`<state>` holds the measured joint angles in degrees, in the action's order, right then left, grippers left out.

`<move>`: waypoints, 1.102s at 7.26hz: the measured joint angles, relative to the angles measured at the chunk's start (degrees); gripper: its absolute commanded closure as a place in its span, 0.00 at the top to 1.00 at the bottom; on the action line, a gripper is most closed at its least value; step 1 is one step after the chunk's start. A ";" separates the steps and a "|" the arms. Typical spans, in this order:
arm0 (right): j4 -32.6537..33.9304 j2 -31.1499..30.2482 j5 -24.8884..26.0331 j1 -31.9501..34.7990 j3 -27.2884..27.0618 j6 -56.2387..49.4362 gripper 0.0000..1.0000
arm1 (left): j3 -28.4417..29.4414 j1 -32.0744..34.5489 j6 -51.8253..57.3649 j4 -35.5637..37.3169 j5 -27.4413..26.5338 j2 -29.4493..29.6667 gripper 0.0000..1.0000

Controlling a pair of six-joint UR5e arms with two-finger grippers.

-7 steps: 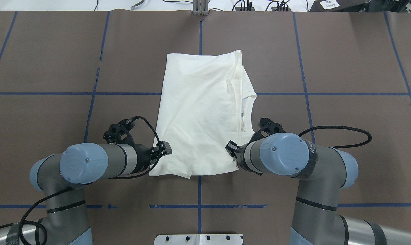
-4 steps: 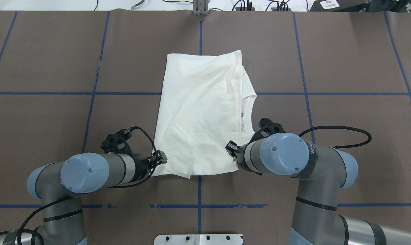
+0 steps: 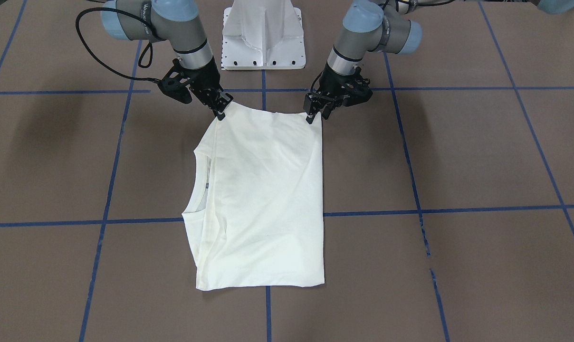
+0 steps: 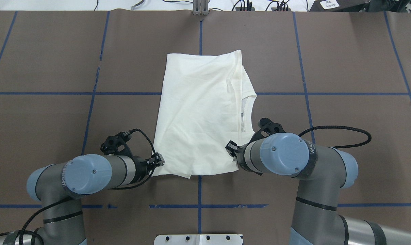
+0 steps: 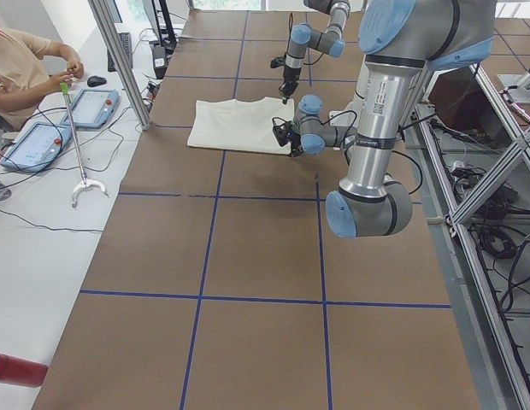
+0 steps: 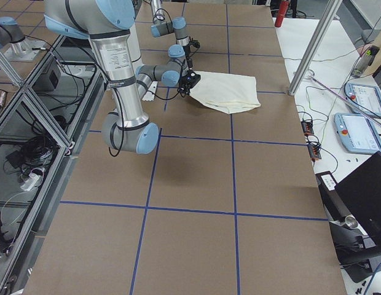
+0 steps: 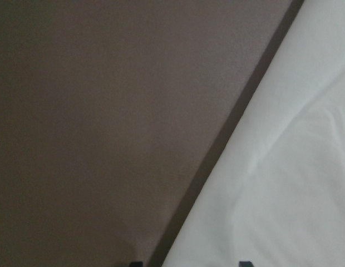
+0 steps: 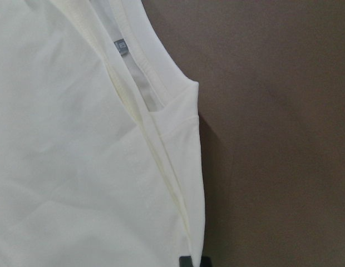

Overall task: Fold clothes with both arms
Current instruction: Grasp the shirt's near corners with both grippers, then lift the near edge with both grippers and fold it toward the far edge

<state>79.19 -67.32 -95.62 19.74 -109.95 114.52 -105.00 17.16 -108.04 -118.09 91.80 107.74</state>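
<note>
The clothes (image 4: 198, 112) are one cream shirt folded into a rectangle, lying flat mid-table, collar (image 3: 199, 190) toward my right arm's side. My left gripper (image 4: 159, 160) sits low at the shirt's near left corner (image 3: 314, 115). It is open, and its wrist view shows the fabric edge (image 7: 284, 167) between two spread fingertips. My right gripper (image 4: 230, 148) is at the near right corner (image 3: 220, 113), shut on the shirt's edge (image 8: 78, 167), fingertips close together. No print shows.
The brown table cover (image 4: 55, 68) carries blue tape lines. The white pedestal base (image 3: 263, 38) stands between the arms. Beyond the table's far edge a seated person (image 5: 17, 60), two tablets (image 6: 362, 98) and a hooked stick (image 5: 77, 137) are in view.
My left gripper has slid along the shirt's left edge toward the robot, down to the near corner. The right arm and the shirt have stayed put.
</note>
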 measured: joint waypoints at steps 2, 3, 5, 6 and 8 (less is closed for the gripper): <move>0.00 0.00 0.02 -0.03 0.08 0.00 0.00 | -0.01 -0.02 -0.06 0.07 -0.02 -0.04 0.00; 0.00 0.00 0.05 -0.04 0.16 0.00 0.00 | 0.02 -0.05 -0.05 0.24 -0.06 -0.06 0.00; 0.00 0.00 0.08 -0.04 0.11 0.02 0.00 | -0.35 -0.35 0.04 0.93 -0.12 -0.03 0.00; 0.00 0.00 0.09 0.00 -0.18 0.05 0.00 | -1.72 -0.59 0.04 1.72 -0.08 -0.04 0.00; 0.00 -0.94 0.07 -0.82 -2.52 0.08 0.00 | -11.25 -2.58 -1.53 7.49 0.21 -1.34 0.00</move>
<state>79.19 -68.26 -95.55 18.92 -112.47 114.60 -116.25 14.58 -109.56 -110.60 92.02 106.41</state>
